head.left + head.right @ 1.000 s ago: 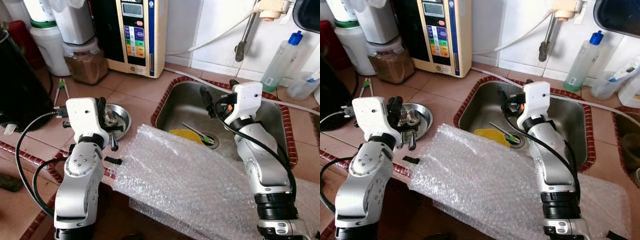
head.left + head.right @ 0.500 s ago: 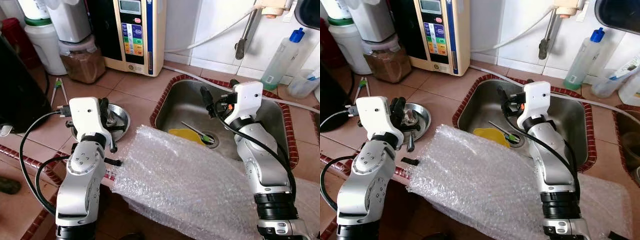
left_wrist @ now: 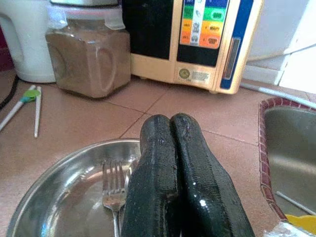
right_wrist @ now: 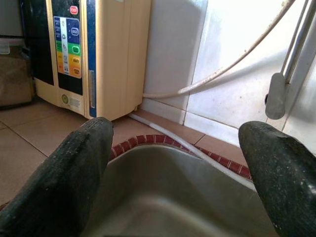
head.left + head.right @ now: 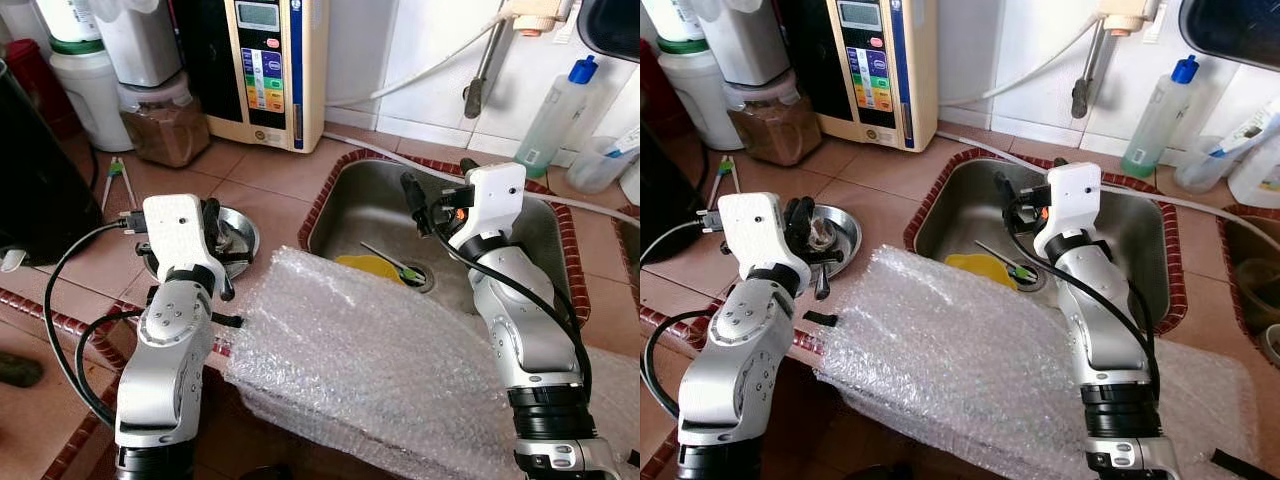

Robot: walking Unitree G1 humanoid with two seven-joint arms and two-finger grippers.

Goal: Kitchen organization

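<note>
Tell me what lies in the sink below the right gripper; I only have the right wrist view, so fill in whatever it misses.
Observer: A yellow plastic item lies on the bottom of the steel sink, beside the drain.
Operator: Report anything on it.
Observer: A thin green-tipped utensil lies across it, pointing toward the drain.
Operator: Now give me the left gripper.
Observer: Its fingers are shut, above a round steel plate holding a metal fork.
Operator: Say what covers the counter's front edge.
Observer: A clear bubble wrap sheet drapes over it between both arms.
</note>
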